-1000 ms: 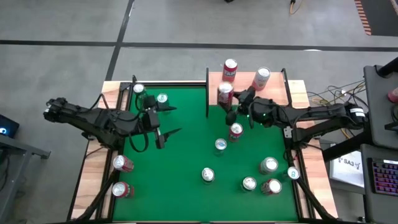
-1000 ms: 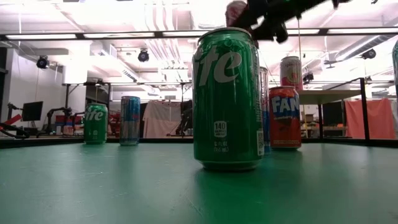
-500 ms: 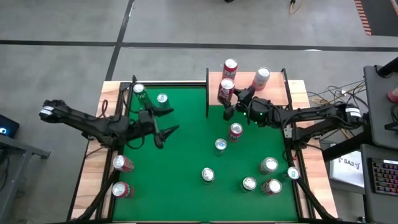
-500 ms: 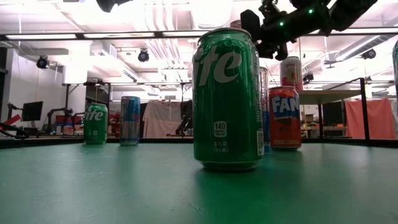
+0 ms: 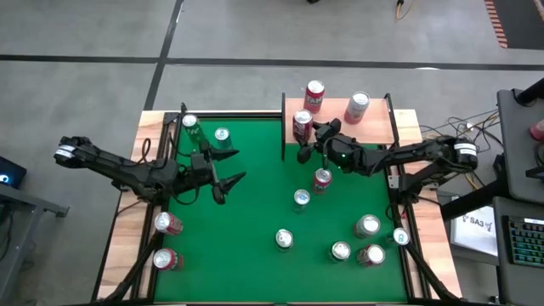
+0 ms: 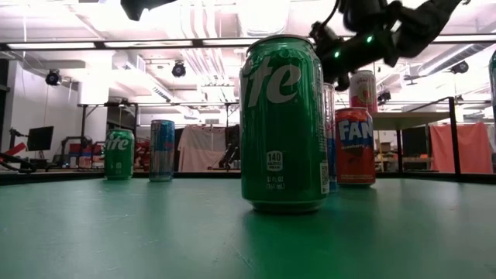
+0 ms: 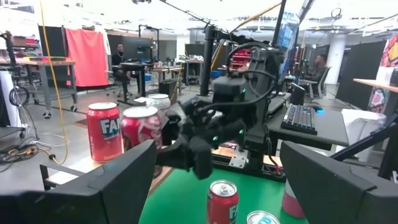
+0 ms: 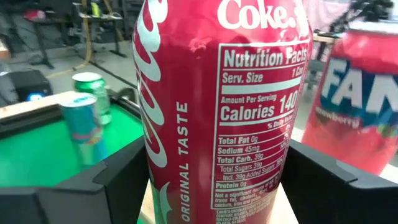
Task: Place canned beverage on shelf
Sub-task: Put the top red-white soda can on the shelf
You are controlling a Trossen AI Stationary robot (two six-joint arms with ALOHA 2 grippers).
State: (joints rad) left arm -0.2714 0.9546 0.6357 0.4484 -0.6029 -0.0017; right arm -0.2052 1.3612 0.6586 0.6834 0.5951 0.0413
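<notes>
1. Right gripper (image 5: 305, 143) fingers clamped on Coke can (image 5: 301, 124), over shelf (image 5: 374, 121) edge.
2. Left gripper (image 5: 228, 169) above table (image 5: 255, 204), fingers apart, empty.
3. Fanta can (image 5: 314, 96) stands on shelf.

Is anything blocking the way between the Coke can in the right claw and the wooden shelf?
Nothing visible. The Coke can, between the right gripper's fingers, is already over the shelf board; the Fanta can stands beside it, apart.
</notes>
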